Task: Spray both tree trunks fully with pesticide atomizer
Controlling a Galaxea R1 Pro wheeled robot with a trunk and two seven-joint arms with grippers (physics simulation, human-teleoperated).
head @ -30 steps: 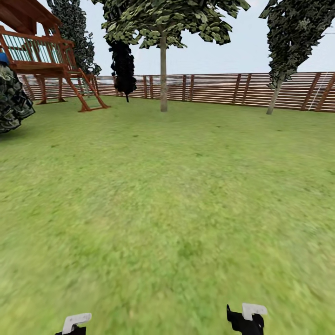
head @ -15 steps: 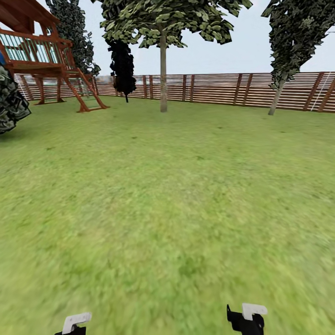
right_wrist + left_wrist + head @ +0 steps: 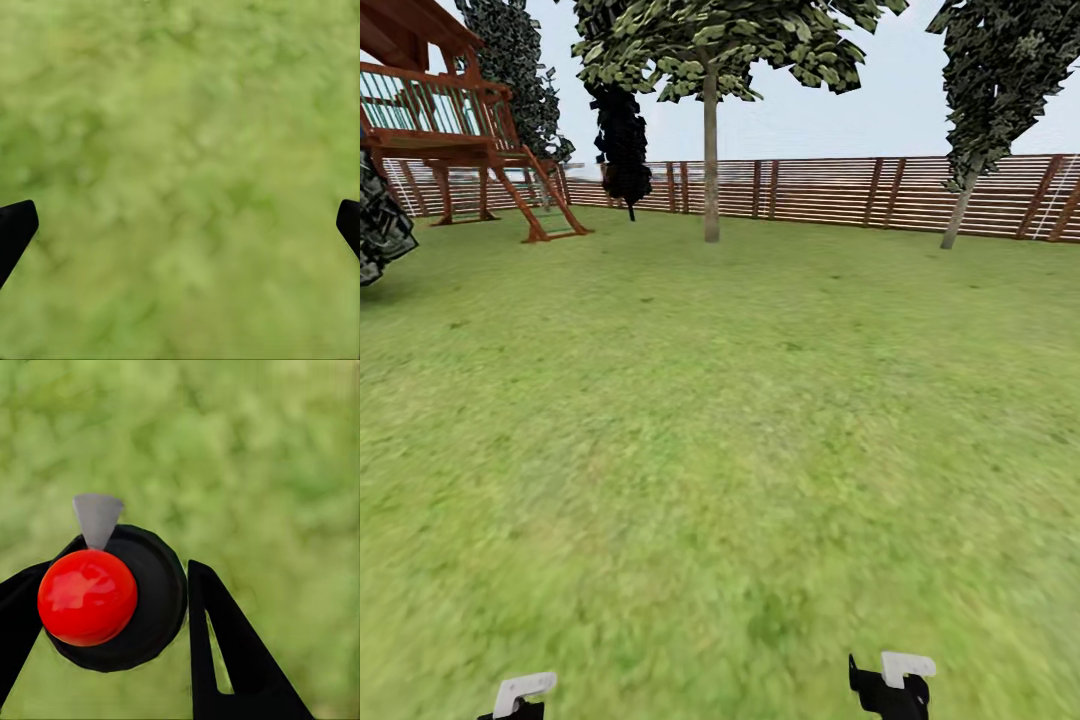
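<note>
A: Any legible text, labels, brands or numbers?

B: None. The atomizer has a plain red top and a dark body, unmarked.

A: The fence or the play tower?

B: Bare wood on both, no signs. Nothing to read on the lawn either.

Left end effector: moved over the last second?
No. The left end effector keeps its spacing from the right end effector; the playset drifts left as the camera advances.
</note>
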